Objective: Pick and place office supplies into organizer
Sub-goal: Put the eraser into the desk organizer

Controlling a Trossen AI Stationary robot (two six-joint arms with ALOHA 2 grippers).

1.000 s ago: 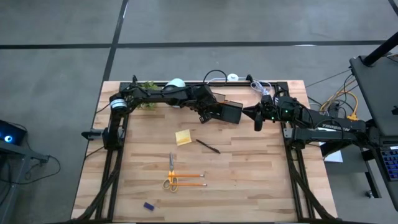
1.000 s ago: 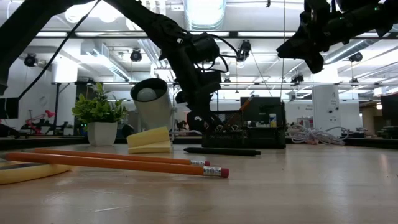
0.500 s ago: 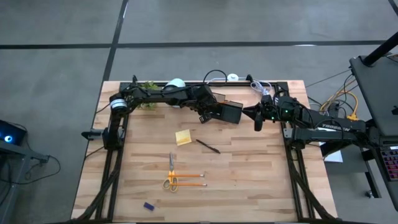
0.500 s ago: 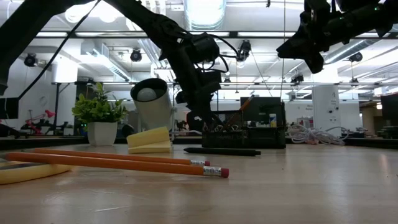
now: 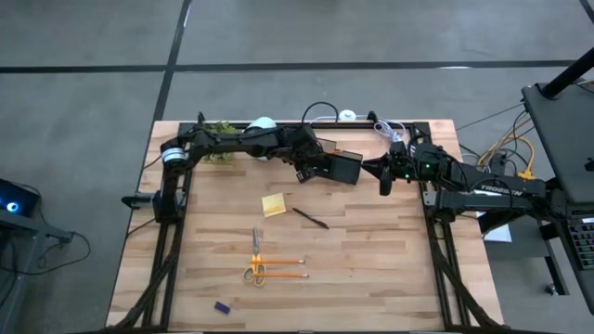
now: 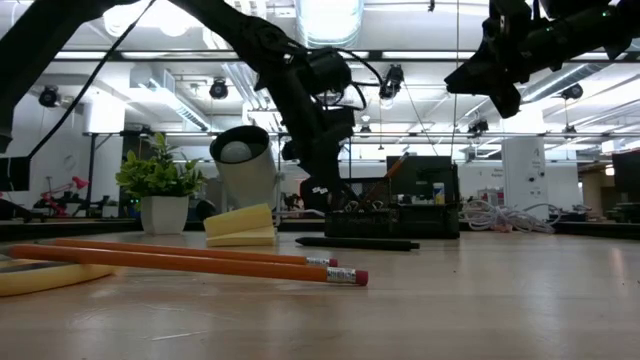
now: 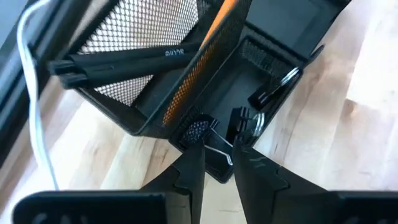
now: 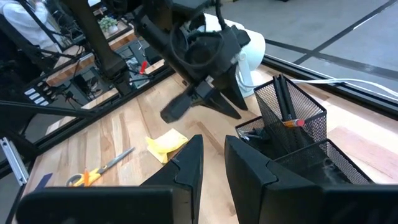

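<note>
The left gripper (image 7: 217,163) sits at the black mesh organizer's (image 5: 342,168) front compartment, upper centre of the table, fingers slightly parted over a binder clip (image 7: 214,146) — release it fully, then lift straight up. The right gripper (image 5: 384,183) hovers beside the organizer, narrowly parted, empty.

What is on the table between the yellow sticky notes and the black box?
Only bare wood. In the high view, nothing lies between the yellow sticky notes and the organizer; the black pen lies off to the side.
</note>
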